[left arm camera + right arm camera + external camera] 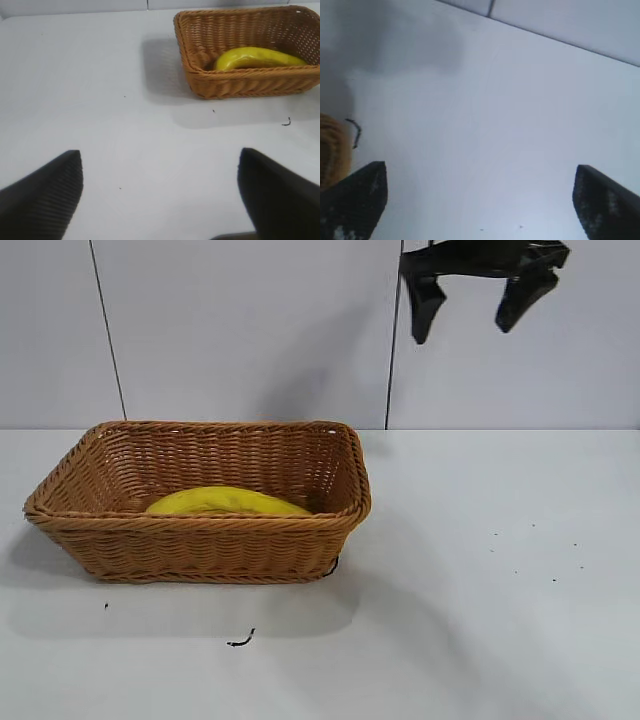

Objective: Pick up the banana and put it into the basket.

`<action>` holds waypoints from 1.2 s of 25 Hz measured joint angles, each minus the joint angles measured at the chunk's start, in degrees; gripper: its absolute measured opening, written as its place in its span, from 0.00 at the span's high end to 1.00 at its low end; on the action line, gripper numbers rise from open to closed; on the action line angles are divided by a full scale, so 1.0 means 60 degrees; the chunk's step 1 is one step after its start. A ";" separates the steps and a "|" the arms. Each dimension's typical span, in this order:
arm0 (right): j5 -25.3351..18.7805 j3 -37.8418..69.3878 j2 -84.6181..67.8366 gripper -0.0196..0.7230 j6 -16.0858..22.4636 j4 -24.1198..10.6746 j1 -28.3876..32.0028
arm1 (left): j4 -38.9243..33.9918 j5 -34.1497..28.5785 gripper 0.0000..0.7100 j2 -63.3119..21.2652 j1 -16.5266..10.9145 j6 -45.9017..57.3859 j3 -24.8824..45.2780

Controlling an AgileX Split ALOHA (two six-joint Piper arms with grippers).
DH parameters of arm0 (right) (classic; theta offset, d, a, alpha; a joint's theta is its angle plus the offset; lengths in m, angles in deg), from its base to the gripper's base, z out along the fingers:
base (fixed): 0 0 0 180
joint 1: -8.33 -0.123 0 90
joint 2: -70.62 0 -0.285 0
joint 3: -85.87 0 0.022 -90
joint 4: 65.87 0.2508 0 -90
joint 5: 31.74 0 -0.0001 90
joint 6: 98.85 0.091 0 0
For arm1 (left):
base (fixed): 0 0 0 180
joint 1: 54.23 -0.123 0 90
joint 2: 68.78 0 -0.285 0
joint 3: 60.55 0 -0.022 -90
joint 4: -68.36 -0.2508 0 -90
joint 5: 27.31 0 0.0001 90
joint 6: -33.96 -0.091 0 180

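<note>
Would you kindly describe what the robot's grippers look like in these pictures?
The right gripper is all black, with two tapered, wedge-shaped fingers hanging from a dark body. In the left wrist view, the left gripper shows black fingers whose inner faces carry fine ribbing. In the right wrist view the fingers' pads look scuffed with pale specks. No cables or markings are visible.

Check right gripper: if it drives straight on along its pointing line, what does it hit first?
Likely bare white table. The open, empty right gripper looks onto tabletop alone; the light-brown woven wicker basket sits off to one side.
</note>
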 joint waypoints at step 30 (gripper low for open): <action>-0.0007 1.3820 -0.9160 0.05 -0.0335 0.1052 0.0283 | 0.0000 0.0000 0.11 0.0000 0.0000 0.0000 0.0000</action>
